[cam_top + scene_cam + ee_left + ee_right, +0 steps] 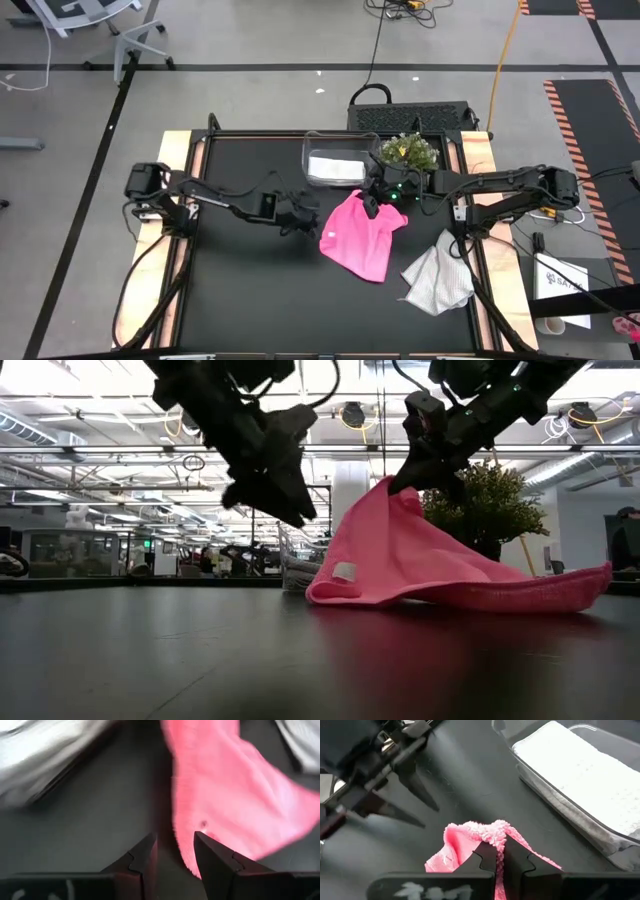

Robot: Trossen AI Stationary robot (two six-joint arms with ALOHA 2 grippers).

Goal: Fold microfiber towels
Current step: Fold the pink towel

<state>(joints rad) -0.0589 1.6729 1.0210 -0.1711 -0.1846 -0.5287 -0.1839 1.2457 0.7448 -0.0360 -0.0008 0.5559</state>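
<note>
The bright pink towel (362, 240) lies on the black table top, its far end raised; it also shows in the low view (440, 575). My right gripper (371, 206) is shut on that raised end. My left gripper (298, 215) is open and empty, hanging above the table just left of the pink towel's left edge (182, 835). A pale grey towel (438, 280) lies crumpled at the table's right near side. A folded white towel (335, 167) lies inside a clear bin. My right gripper pinches a bunched bit of the pink towel's far edge (492, 831) between its two fingers, coming from above and slanting down. That end is lifted off the table (400, 495). The cloth slopes slack down from the fingers, and its near part (520, 592) lies on the table.
The clear bin (312, 152) stands at the table's far middle, with a small potted plant (406, 150) to its right. The table's near left half (250, 290) is bare black surface. Wooden side rails (170, 180) run along both edges.
</note>
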